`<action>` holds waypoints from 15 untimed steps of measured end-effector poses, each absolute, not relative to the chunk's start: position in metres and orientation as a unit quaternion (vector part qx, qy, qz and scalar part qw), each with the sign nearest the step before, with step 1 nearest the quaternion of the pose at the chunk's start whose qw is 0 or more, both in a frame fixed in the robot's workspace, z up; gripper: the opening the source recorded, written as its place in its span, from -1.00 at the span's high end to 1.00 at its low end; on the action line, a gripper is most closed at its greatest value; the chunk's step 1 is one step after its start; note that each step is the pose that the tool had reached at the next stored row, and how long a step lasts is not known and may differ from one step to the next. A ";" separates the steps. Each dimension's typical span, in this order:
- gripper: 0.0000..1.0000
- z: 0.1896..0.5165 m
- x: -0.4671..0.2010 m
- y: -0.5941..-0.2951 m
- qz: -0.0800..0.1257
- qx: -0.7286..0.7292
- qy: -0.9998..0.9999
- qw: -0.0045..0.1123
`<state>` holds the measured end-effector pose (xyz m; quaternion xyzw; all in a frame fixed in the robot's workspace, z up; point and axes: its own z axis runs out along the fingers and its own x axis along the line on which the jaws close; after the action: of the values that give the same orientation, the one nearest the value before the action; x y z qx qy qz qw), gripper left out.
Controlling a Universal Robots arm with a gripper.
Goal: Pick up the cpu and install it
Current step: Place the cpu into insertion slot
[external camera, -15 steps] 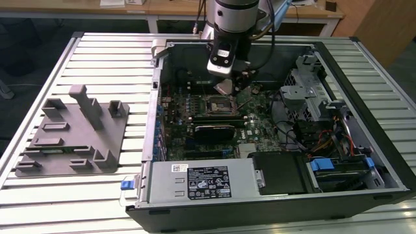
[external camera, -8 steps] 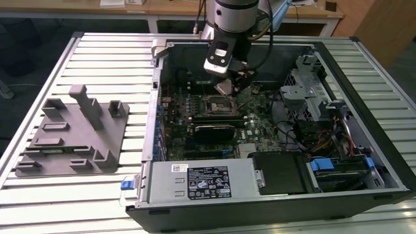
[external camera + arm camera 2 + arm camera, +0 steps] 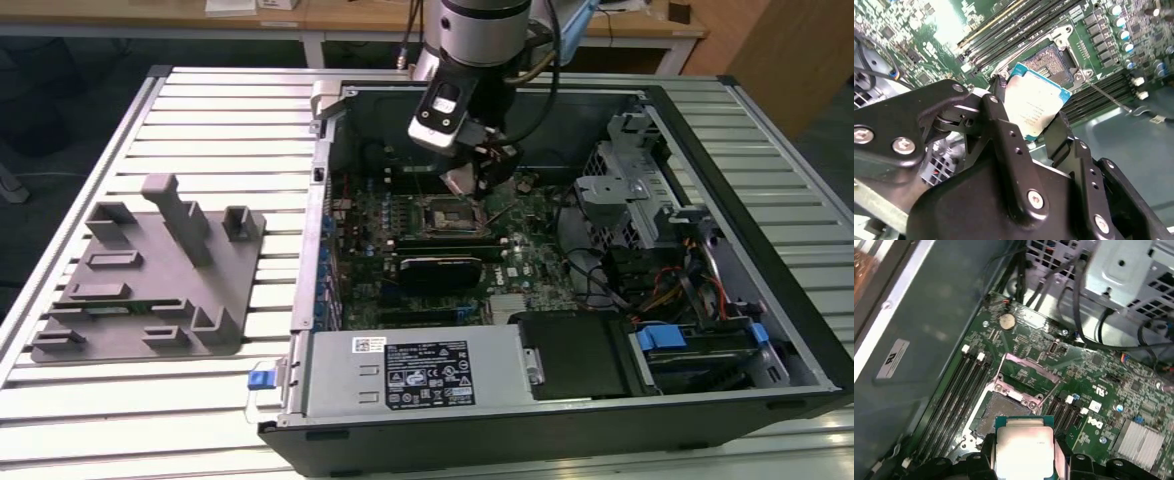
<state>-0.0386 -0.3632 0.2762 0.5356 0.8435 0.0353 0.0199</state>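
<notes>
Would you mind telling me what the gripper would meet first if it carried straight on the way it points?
Most likely the open motherboard socket: the cpu clamped in the jaws hangs over it in both wrist views. The gap is hard to judge.

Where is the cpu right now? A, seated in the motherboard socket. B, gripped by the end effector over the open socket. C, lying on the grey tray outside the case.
B: in the second wrist view the end effector clamps the cpu by its edges, and the socket beyond it is bare.
</notes>
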 end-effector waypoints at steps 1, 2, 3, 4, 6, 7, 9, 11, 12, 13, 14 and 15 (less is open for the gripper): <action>-0.09 0.276 -0.039 -0.363 0.035 0.542 0.840 0.020; -0.09 0.276 -0.039 -0.363 0.035 0.548 0.836 0.020; -0.09 0.276 -0.039 -0.363 0.035 0.553 0.832 0.021; -0.09 0.276 -0.039 -0.363 0.035 0.559 0.828 0.021; -0.09 0.276 -0.039 -0.363 0.034 0.570 0.821 0.021; -0.09 0.276 -0.039 -0.363 0.034 0.575 0.817 0.022; -0.09 0.276 -0.039 -0.363 0.034 0.586 0.810 0.022; -0.09 0.276 -0.039 -0.363 0.034 0.595 0.802 0.022; -0.09 0.276 -0.039 -0.363 0.034 0.600 0.799 0.023; -0.09 0.276 -0.039 -0.363 0.034 0.605 0.795 0.023; -0.09 0.276 -0.039 -0.363 0.033 0.609 0.792 0.023; -0.09 0.276 -0.039 -0.363 0.033 0.614 0.788 0.023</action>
<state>-0.0387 -0.3633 0.2761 0.6144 0.7879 0.0332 0.0232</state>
